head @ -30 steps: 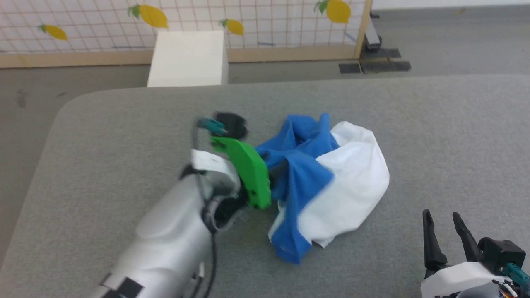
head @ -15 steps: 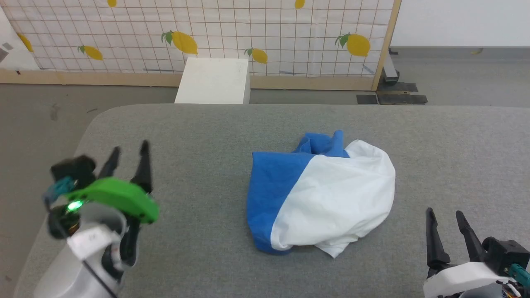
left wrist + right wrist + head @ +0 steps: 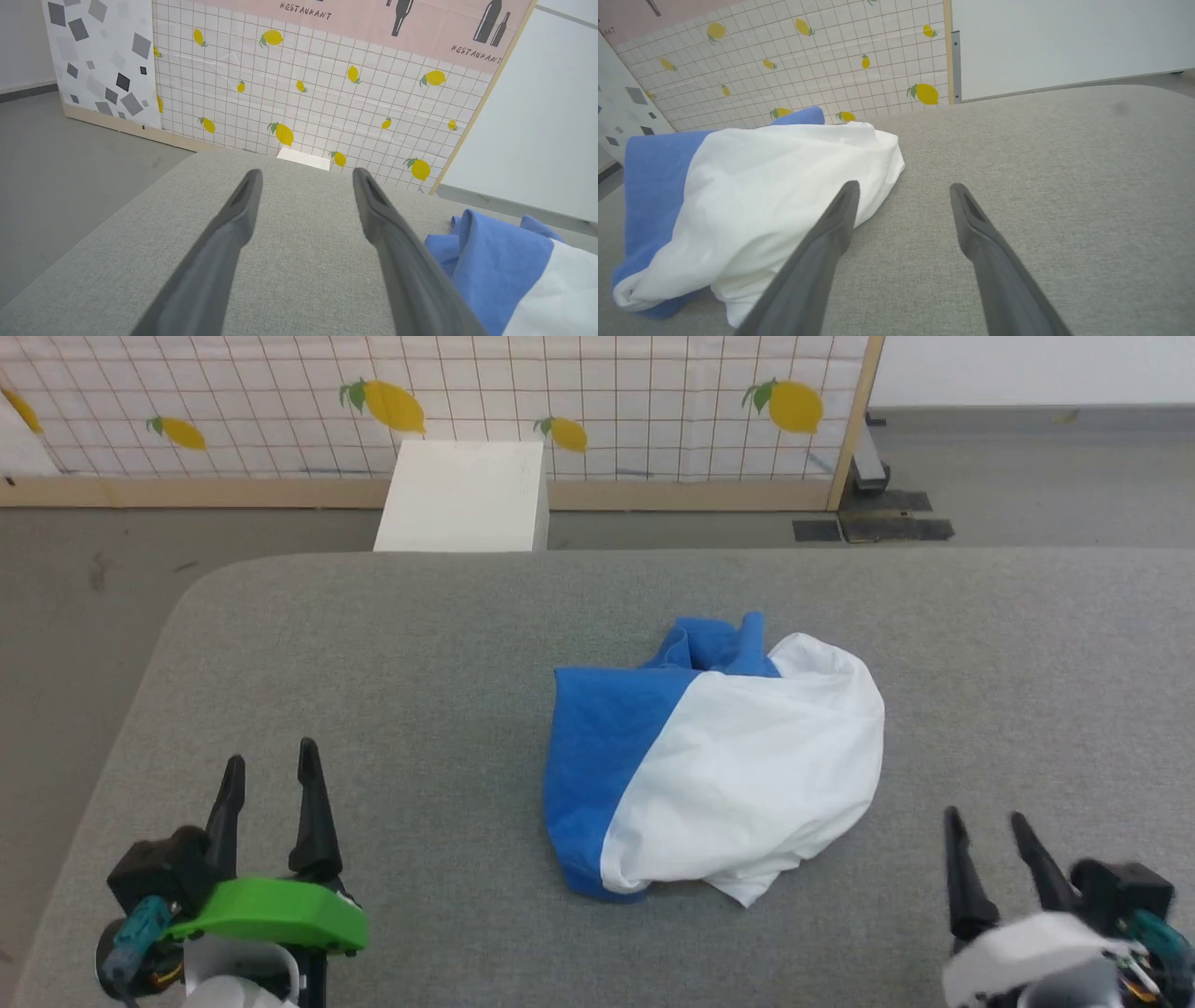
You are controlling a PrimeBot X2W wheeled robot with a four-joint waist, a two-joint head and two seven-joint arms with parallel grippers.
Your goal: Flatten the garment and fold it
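The garment [image 3: 747, 765] lies crumpled (untouched) between left hand [image 3: 270, 753] and right hand [image 3: 983, 815].

1. Garment [image 3: 747, 775], between the claws: white body, with a bright blue part on the left claw's side and a blue bunch at the far edge.
2. Table [image 3: 373, 644], under both claws: plain mid-grey weave.
3. Left claw [image 3: 271, 753]: black fingers, bright green cover [image 3: 280, 913] behind them.
4. Right claw [image 3: 983, 815]: black fingers, white shell behind.
5. Screen [image 3: 653, 392], beyond both claws: white with a thin brown grid, yellow lemons [image 3: 390, 406] with green leaves, tan wood frame [image 3: 850, 420].
6. Box [image 3: 457, 495], ahead of the left claw: plain white.
7. Banner [image 3: 373, 18], high ahead of the left claw: pink, with black bottles and black lettering.
8. Panel [image 3: 98, 60], ahead-left of the left claw: white, with scattered grey and black squares.
9. Floor [image 3: 1027, 467], beyond the right claw: grey.
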